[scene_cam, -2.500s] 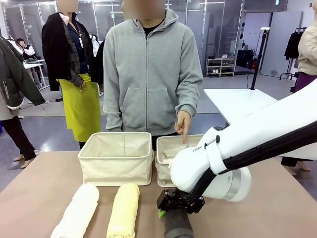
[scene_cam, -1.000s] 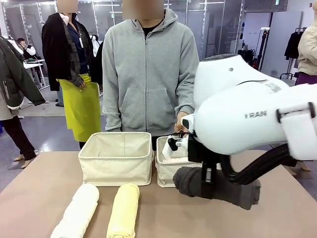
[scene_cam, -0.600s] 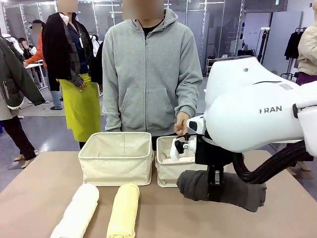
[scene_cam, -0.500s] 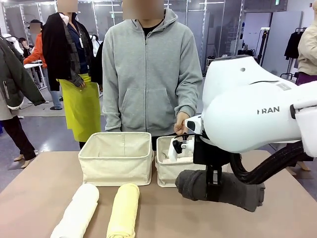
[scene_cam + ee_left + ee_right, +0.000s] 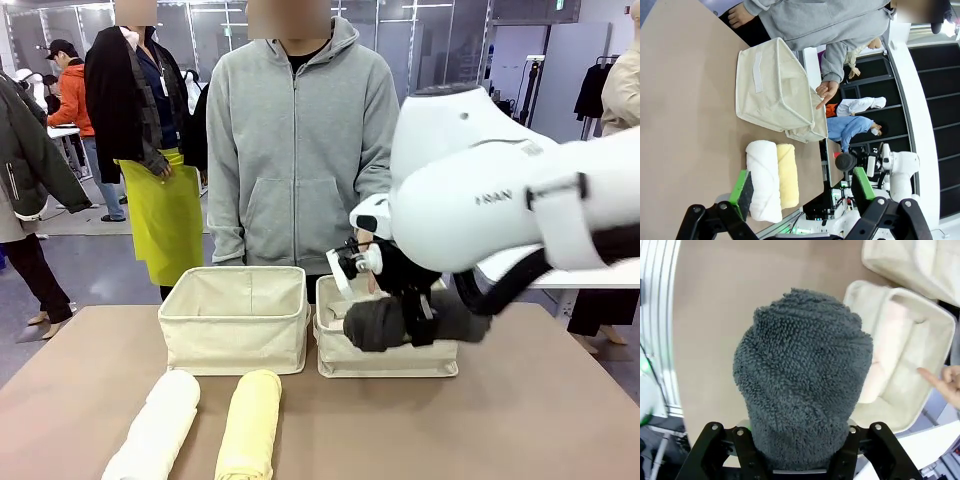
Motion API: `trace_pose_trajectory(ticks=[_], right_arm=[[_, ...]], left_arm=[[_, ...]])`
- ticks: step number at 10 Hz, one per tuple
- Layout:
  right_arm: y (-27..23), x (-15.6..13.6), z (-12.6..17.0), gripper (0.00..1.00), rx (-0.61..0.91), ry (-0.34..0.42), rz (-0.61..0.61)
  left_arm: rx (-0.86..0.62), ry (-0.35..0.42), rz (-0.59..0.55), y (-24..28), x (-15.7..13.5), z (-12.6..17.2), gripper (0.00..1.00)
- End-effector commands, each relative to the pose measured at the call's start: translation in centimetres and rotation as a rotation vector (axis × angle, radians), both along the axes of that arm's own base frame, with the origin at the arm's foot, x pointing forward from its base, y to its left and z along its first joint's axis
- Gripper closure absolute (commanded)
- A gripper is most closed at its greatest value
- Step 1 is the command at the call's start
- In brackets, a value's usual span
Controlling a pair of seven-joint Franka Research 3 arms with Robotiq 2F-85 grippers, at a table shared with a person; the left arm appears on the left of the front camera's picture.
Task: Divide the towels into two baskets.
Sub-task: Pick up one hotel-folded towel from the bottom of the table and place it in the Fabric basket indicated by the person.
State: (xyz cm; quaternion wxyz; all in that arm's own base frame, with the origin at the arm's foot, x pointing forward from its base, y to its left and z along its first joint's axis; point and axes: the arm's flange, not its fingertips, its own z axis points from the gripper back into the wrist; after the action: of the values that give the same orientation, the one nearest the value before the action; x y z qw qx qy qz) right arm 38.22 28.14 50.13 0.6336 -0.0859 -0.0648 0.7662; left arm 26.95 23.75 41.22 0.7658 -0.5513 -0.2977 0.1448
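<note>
My right gripper is shut on the dark grey towel and holds it level over the front rim of the right basket. In the right wrist view the grey towel rises between my fingers, with the pale pink towel lying in the basket beyond it. The left basket stands beside it. The white towel and the pale yellow towel lie side by side on the table's near left. My left gripper is open off to the side of the white towel.
A person in a grey hoodie stands at the far side, one hand pointing a finger into the right basket. The brown table has bare room at the near right. Other people stand farther back.
My right gripper has lifted the dark grey towel off the table and carried it back and up, from in front of the right basket to over its front rim.
</note>
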Motion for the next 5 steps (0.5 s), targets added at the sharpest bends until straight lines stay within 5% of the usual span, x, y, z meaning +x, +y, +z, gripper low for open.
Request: trace_pose_trajectory(ticks=[1,5], right_arm=[[2.1,4.5,0.8,0.67,-0.041,0.002,0.04],[4.3,11.8,0.5,0.67,-0.029,0.023,-0.009]], left_arm=[[-0.01,-0.024,-0.002,0.2,-0.2,0.1,0.0],[-0.01,-0.024,-0.002,0.2,-0.2,0.1,0.0]])
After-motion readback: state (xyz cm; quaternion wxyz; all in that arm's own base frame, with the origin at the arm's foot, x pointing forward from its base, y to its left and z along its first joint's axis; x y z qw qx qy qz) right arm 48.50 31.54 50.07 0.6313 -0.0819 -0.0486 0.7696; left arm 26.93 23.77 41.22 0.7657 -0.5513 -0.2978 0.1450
